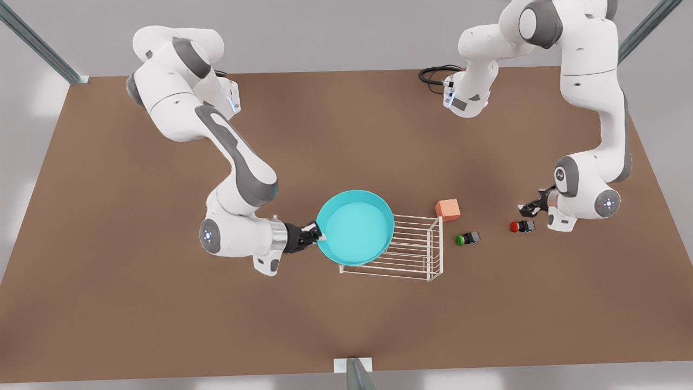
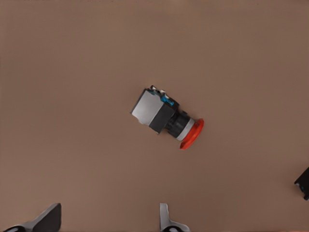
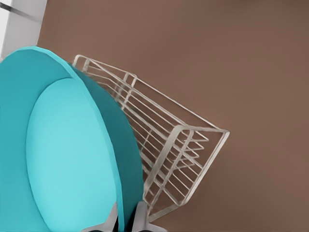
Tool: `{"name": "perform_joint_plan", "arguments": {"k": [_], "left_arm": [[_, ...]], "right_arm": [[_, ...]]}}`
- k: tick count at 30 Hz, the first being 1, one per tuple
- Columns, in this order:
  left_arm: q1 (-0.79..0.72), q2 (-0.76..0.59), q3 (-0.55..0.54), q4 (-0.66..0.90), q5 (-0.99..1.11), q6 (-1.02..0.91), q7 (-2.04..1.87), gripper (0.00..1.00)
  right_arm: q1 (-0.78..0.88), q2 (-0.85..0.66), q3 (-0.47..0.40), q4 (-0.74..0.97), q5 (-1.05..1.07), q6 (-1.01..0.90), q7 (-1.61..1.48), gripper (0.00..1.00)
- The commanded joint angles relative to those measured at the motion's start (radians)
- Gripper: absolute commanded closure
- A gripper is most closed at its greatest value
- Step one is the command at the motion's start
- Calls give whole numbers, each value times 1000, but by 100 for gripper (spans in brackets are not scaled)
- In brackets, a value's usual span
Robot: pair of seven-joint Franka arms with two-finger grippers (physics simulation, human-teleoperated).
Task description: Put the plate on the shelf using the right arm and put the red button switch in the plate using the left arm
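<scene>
The right end effector (image 1: 318,234) pinches the plate (image 1: 354,226) by its rim, holding it over the shelf's (image 1: 419,246) end on the front view's left. The plate looks stiff and smooth, likely light; a rim pinch lets it tilt, so it wants lowering level. The left end effector (image 1: 528,208), fingers spread, hangs just beside the red switch (image 1: 522,226), which lies on its side on the desk (image 1: 162,303). That switch is tiny and hard; the boxy black body offers flat faces to grip.
</scene>
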Motion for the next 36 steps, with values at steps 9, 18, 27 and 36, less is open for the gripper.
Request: {"name": "perform_joint_plan", "arguments": {"k": [9,18,27,36], "left_arm": [[9,36,12,-120,-70,490,-1111,0],[8,88,11,-133,-167,542,-1101,0],[5,92,9,-126,-165,577,-1101,0],[5,118,5,-126,-164,593,-1101,6]], "right_arm": [[148,117,-8,67,-8,305,255,79],[190,166,-9,70,-14,377,241,79],[193,144,-8,53,-71,368,230,0],[-105,-205,-11,1,-601,-413,224,0]]}}
